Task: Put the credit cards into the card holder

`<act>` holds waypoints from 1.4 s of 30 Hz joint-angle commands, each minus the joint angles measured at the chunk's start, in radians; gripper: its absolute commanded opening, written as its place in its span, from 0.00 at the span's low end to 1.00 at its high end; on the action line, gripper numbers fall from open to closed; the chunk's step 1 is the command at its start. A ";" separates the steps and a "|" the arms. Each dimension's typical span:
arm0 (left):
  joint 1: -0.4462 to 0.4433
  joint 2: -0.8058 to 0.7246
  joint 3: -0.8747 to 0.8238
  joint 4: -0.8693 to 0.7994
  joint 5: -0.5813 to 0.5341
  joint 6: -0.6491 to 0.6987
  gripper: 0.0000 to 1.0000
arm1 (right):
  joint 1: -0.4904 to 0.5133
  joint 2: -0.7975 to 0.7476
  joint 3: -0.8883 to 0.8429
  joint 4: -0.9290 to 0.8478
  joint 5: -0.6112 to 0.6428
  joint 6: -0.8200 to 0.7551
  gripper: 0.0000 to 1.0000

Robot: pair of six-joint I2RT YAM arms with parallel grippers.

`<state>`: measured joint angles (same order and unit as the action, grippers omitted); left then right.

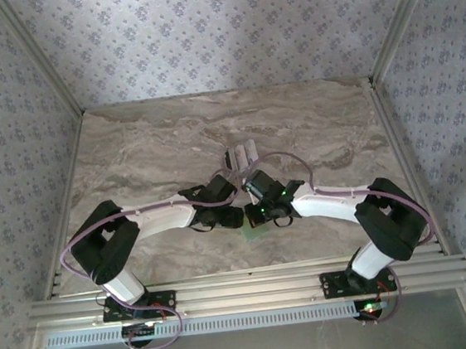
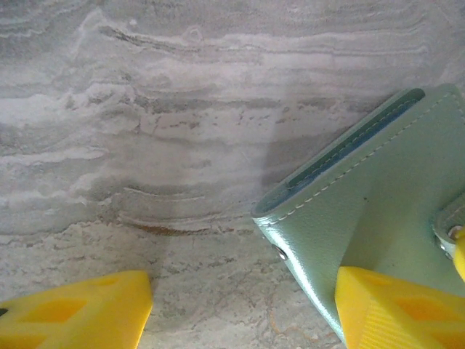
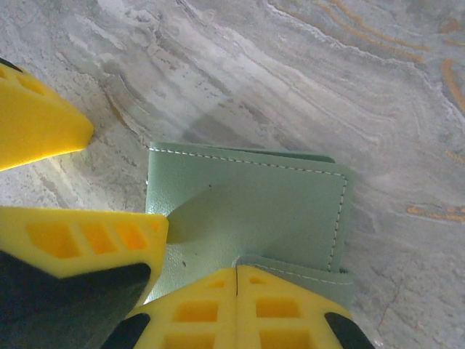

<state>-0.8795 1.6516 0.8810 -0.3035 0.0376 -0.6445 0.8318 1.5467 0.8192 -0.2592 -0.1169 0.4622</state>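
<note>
**Ease the flap open**

My right gripper [image 3: 237, 280] pinches the flap [image 3: 290, 270] of the flat pale sage-green leather card holder [image 3: 254, 203], lying between my arms; my left gripper [image 2: 243, 291] stands wide over its corner. Lift the flap slowly, then fetch the shiny silvery credit cards [image 1: 241, 153] beyond.

Card holder [image 1: 254, 233] beneath right arm [image 1: 323, 202]

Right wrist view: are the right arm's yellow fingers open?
No, the right gripper has its yellow fingers pressed together without a gap, at the flap of the pale sage-green stitched card holder.
</note>
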 commanded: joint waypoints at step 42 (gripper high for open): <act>-0.007 0.071 -0.017 0.089 0.027 0.002 0.69 | -0.075 0.007 0.026 -0.049 -0.146 0.013 0.00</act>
<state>-0.8795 1.6524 0.8810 -0.3031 0.0372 -0.6449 0.7498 1.5375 0.8219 -0.3023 -0.2512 0.4667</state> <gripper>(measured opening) 0.687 0.066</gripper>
